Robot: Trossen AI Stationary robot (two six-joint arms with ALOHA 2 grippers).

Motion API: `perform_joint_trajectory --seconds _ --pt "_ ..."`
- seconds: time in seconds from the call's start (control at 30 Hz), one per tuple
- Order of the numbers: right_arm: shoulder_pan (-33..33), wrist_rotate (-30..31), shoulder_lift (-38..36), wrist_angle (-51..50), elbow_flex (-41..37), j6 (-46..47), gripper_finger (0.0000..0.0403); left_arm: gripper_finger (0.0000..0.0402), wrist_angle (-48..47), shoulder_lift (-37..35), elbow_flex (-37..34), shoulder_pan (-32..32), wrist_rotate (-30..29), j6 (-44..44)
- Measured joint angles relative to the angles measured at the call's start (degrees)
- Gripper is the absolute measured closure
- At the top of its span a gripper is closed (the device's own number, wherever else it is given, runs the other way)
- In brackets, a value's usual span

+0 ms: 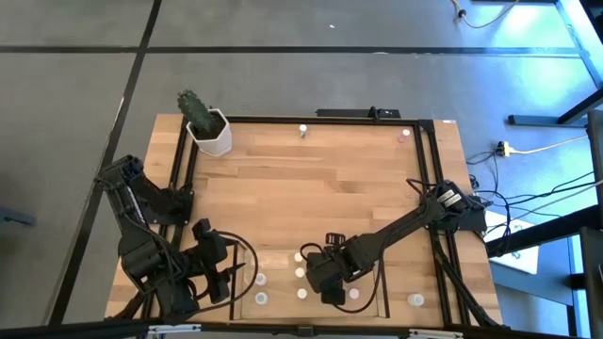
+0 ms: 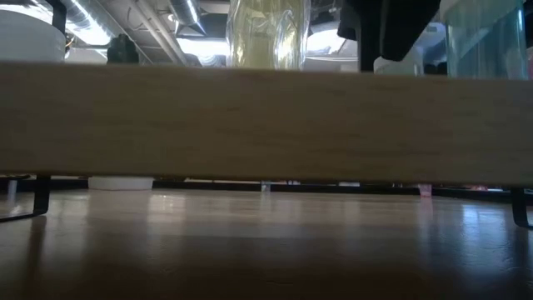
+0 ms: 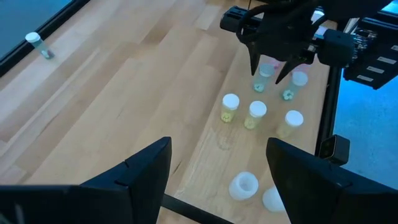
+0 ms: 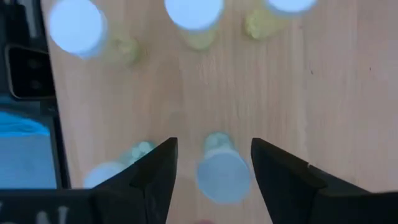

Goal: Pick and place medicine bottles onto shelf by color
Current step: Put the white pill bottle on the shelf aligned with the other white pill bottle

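Note:
My right gripper [image 4: 214,148] is open over the shelf [image 1: 400,278], the shallow tray at the table's near edge. Its fingers point down on either side of a small pale-capped medicine bottle with greenish contents [image 4: 221,169], which stands upright on the tray floor with a gap on each side. The left wrist view shows the same gripper [image 3: 268,73] over that bottle [image 3: 265,73]. Several more bottles stand upright in the tray, three of them in a row [image 3: 256,113]. My left gripper [image 3: 219,148] is open and empty at the tray's left end [image 1: 224,273].
Two bottles stand at the table's far edge [image 1: 302,130] [image 1: 404,134]. A white pot with a cactus [image 1: 207,130] stands at the far left corner. A black frame [image 1: 426,151] runs around the tabletop. The low view is mostly blocked by a wooden board [image 2: 266,125].

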Motion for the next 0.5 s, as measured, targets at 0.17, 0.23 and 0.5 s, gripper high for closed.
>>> perform_joint_trajectory --seconds 0.17,0.23,0.5 --pt "-0.3 -1.3 0.0 -4.7 2.6 0.0 0.0196 0.0146 0.0 0.0 0.0 0.0 0.0 0.0" --pt "-0.5 -2.8 0.0 -6.5 4.1 0.0 0.0196 0.0146 0.0 0.0 0.0 0.0 0.0 0.0" --pt "-0.9 -1.4 0.0 -11.5 12.1 0.0 0.0196 0.0146 0.0 0.0 0.0 0.0 0.0 0.0"
